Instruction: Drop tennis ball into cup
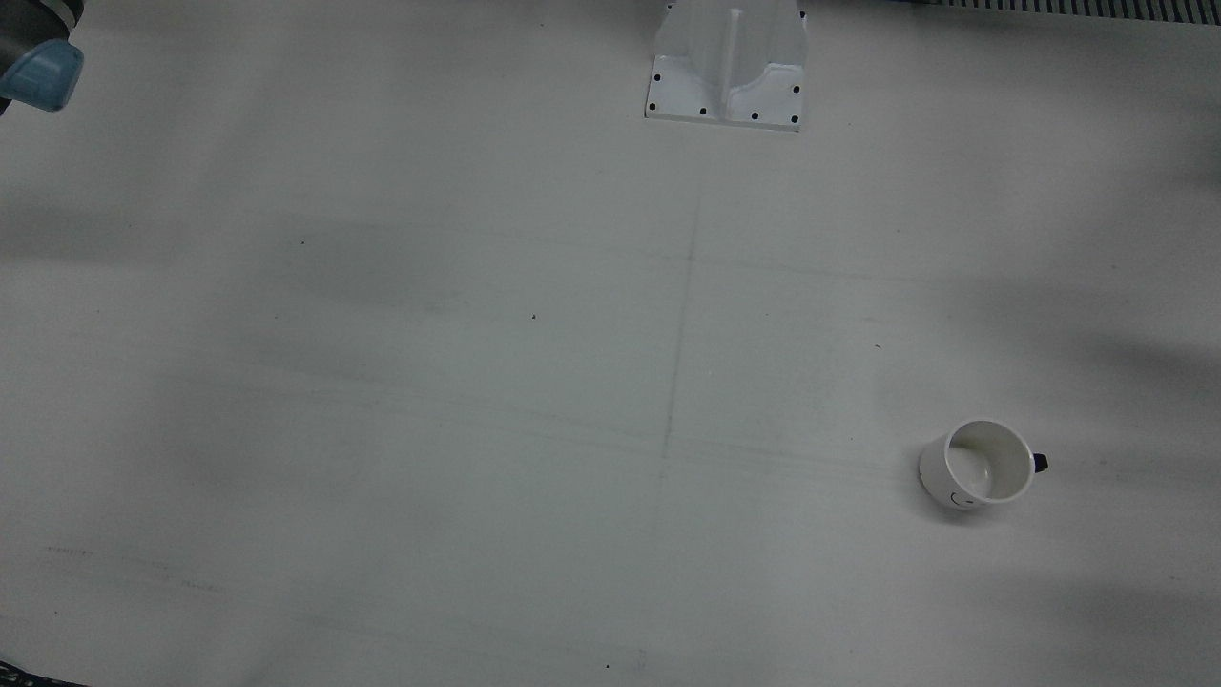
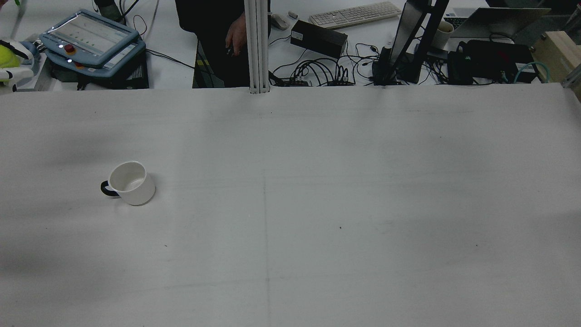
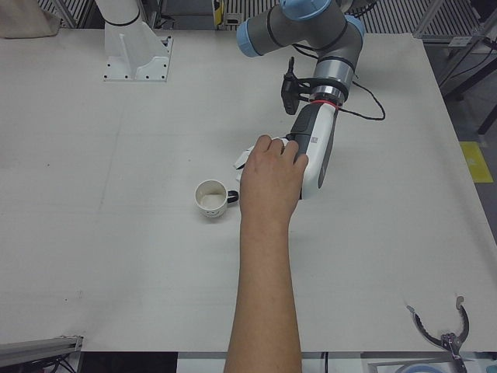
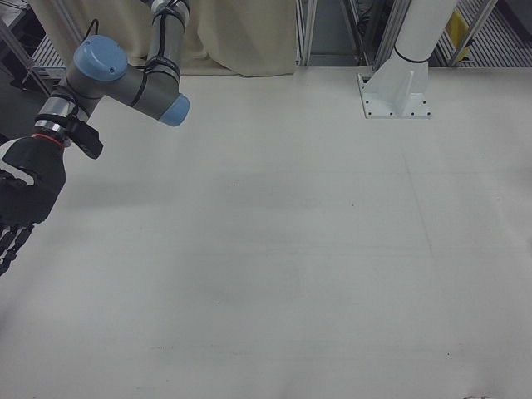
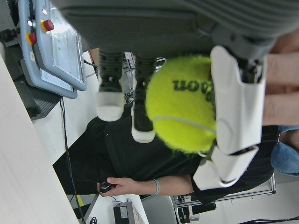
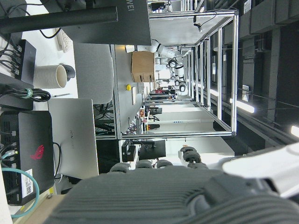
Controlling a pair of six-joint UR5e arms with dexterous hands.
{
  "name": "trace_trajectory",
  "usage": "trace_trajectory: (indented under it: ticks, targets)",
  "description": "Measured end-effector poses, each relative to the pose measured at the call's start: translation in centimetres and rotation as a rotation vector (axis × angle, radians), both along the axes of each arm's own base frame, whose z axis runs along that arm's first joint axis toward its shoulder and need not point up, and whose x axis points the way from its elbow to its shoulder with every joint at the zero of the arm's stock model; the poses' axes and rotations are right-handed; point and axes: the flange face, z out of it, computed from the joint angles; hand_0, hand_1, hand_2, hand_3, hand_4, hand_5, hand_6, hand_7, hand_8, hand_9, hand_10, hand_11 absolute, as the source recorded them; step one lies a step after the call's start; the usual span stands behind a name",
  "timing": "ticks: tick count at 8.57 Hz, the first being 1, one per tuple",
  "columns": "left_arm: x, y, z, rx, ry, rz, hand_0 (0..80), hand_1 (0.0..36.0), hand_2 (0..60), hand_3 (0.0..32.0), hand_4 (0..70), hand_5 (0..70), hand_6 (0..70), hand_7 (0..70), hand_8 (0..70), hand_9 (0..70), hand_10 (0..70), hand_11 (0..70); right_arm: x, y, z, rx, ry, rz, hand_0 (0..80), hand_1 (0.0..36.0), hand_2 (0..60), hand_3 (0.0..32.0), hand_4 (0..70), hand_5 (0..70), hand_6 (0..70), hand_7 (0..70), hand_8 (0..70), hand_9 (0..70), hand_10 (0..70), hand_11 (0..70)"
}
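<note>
- Left hand (image 5: 154, 32) fills its own camera: fingers (image 5: 236, 107) curled round the ball (image 5: 182, 105), a white pad lying across it. Grip is on the ball.
- Bench (image 1: 429, 382): pale and scuffed, with a faint line down the middle. One arm's white pedestal (image 1: 727, 67) stands at the robot's edge.
- Left arm (image 3: 311, 31) reaches out over its half of the bench. Its hand points out nearly level toward the cup's side.
- Right arm (image 4: 125, 79) hangs at the far edge of its own half, well apart from the cup.
- Person's forearm comes in from the operators' side. The person's hand (image 3: 270, 175) lies over the left hand and hides most of it in the left-front view.
- Right hand (image 4: 21, 199): black, fingers stretched out nearly level and spread, nothing in it.
- Cup (image 1: 978, 468): white with a dark handle, upright on the bench on the left arm's half. Nothing shows inside it.
- Ball: yellow-green, up in the left hand, apart from the cup and not above its mouth. Rear view catches it only at the far left edge (image 2: 7, 58).
</note>
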Motion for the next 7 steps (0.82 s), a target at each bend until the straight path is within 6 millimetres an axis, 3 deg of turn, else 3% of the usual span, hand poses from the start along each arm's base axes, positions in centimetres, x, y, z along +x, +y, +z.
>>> trace_trajectory:
  ticks: [1,2,3,7]
  targets:
    - [-0.08,0.08,-0.02,-0.001,0.0,-0.001,61.8,36.0,60.0,0.0,70.0,17.1,23.5,69.2,56.4,70.0,21.0,33.0,0.0,0.0,0.0,0.0,0.0,0.0,0.0,0.0,0.0,0.0,0.0,0.0,0.0,0.0,0.0,0.0,0.0,0.0]
    - [-0.16,0.21,0.13,0.001,0.0,-0.001,62.8,36.0,60.0,0.0,70.0,16.8,22.7,67.6,53.4,70.0,20.3,32.1,0.0,0.0,0.0,0.0,0.0,0.0,0.0,0.0,0.0,0.0,0.0,0.0,0.0,0.0,0.0,0.0,0.0,0.0]
    - [-0.23,0.34,0.26,0.004,0.001,-0.002,65.9,36.0,60.0,0.0,70.0,16.4,22.5,68.6,48.9,70.0,22.1,34.7,0.0,0.0,0.0,0.0,0.0,0.0,0.0,0.0,0.0,0.0,0.0,0.0,0.0,0.0,0.0,0.0,0.0,0.0]
    - [-0.58,1.01,-0.11,0.008,0.003,-0.003,71.2,36.0,60.0,0.0,70.0,16.4,22.6,69.5,47.6,70.0,22.8,35.8,0.0,0.0,-0.02,0.0,0.0,0.0,0.0,0.0,0.0,0.0,0.0,0.0,0.0,0.0,0.0,0.0,0.0,0.0]
